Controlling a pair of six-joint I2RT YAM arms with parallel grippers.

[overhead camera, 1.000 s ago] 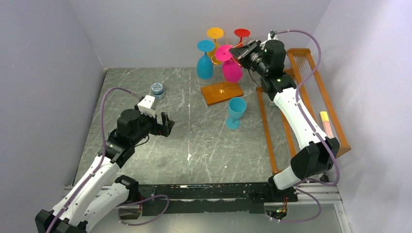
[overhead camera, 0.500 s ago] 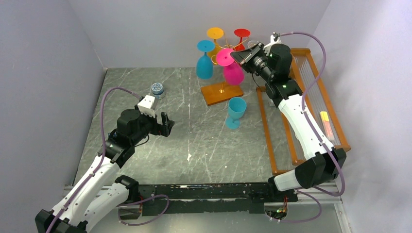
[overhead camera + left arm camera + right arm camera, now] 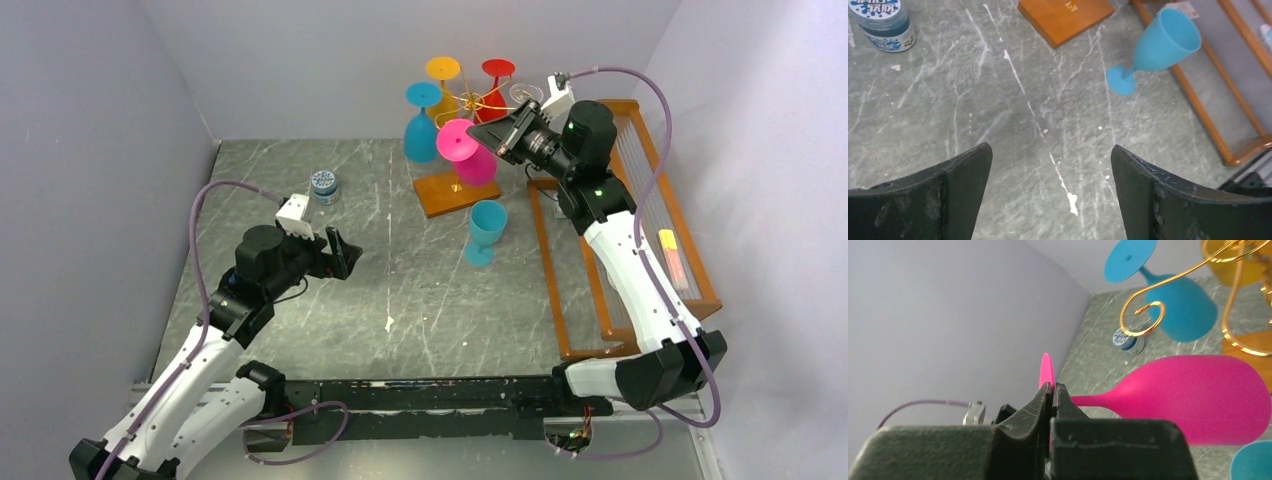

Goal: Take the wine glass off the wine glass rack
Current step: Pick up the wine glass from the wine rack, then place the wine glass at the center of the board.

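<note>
The right gripper (image 3: 492,138) is in the upper middle of the top view, right next to the wine glass rack (image 3: 457,192). It is pinched tight on the pink wine glass (image 3: 470,158), holding the thin edge of the round foot. In the right wrist view the 2 fingers (image 3: 1040,400) meet on that foot in the middle of the frame. The pink wine glass (image 3: 1193,395) lies on its side, with its cup at the right. A gold curl (image 3: 1143,315) of the rack is above the stem, with a gap between them.

4 more glasses hang upside down on the rack: a blue glass (image 3: 421,130), a yellow glass, a red glass and a clear glass.

A light blue glass (image 3: 486,230) stands on the gray table (image 3: 400,300), just below the rack's brown base. An orange wooden frame (image 3: 640,200) lies at the right.

The left gripper (image 3: 338,255) is at the middle left, above the table. Its jaws are spread wide and hold nothing. A small jar (image 3: 323,185) sits above it in the frame.
</note>
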